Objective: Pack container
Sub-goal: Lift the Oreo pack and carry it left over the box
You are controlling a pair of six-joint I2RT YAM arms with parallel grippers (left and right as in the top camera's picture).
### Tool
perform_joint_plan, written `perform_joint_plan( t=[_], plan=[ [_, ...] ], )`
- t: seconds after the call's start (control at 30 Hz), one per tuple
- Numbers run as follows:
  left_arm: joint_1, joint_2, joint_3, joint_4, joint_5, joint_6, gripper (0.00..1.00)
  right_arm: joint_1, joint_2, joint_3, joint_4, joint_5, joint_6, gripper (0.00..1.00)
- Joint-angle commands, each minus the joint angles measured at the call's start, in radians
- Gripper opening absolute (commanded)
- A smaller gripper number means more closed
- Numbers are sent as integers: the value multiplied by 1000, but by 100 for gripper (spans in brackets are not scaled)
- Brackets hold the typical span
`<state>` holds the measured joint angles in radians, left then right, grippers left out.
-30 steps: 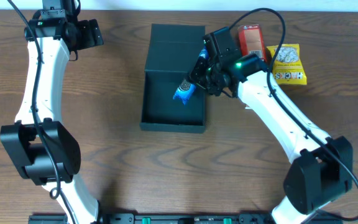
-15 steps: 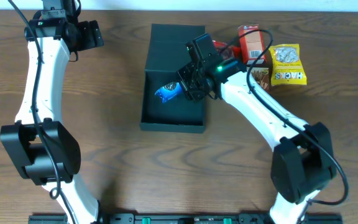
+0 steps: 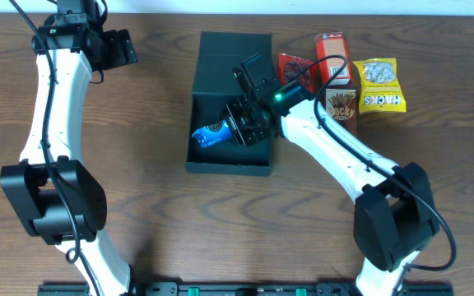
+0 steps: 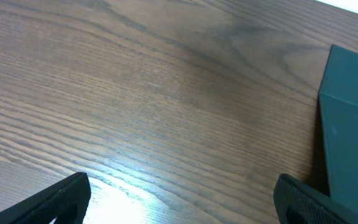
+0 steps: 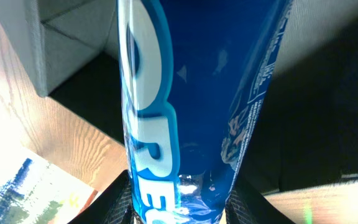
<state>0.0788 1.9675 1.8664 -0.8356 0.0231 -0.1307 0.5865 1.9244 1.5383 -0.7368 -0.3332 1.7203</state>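
Container: the dark teal-black box [image 3: 229, 167] sat on the wooden table [image 3: 163, 238] just left of the centre of the overhead frame, and its side wall [image 4: 353, 130] filled the right edge of the left wrist view.
Lid: the flap [image 3: 235, 51] lay folded back toward the top of the frame, leaving the box open.
Right gripper: the right gripper [image 3: 239, 130] reached in over the box's right wall from the right, and its fingers [image 5: 107, 202] were clamped on a blue Oreo pack.
Blue Oreo pack: the pack [image 3: 208, 135] lay slanted inside the box, toward its left wall; whether it touched the floor could not be told. In the right wrist view it [image 5: 191, 106] ran up the middle of the frame, with the box's dark interior behind it.
Left gripper: the left gripper [image 3: 128, 46] hung at the upper left of the overhead frame, well apart from the box, with its fingers [image 4: 55, 202] spread wide and holding nothing.
Snacks on the table: to the upper right of the box sat a red packet [image 3: 290, 67], an orange-red carton [image 3: 332, 51], a brown box [image 3: 341, 107] and a yellow pack [image 3: 381, 85], close together.
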Motion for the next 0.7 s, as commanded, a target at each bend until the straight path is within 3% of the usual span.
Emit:
perform_joint_plan(
  t=[0.0, 0.3, 0.57, 0.67],
  plan=[
    [8, 9, -6, -5, 4, -9, 95, 23, 9, 23, -7, 10, 51, 33],
    [8, 9, -6, -6, 4, -27, 95, 29, 65, 22, -34, 52, 193, 34],
    [8, 9, -6, -6, 4, -27, 95, 32, 173, 22, 70, 10, 198, 35],
    [8, 9, -6, -6, 4, -27, 95, 32, 192, 22, 75, 6, 198, 41]
  ],
)
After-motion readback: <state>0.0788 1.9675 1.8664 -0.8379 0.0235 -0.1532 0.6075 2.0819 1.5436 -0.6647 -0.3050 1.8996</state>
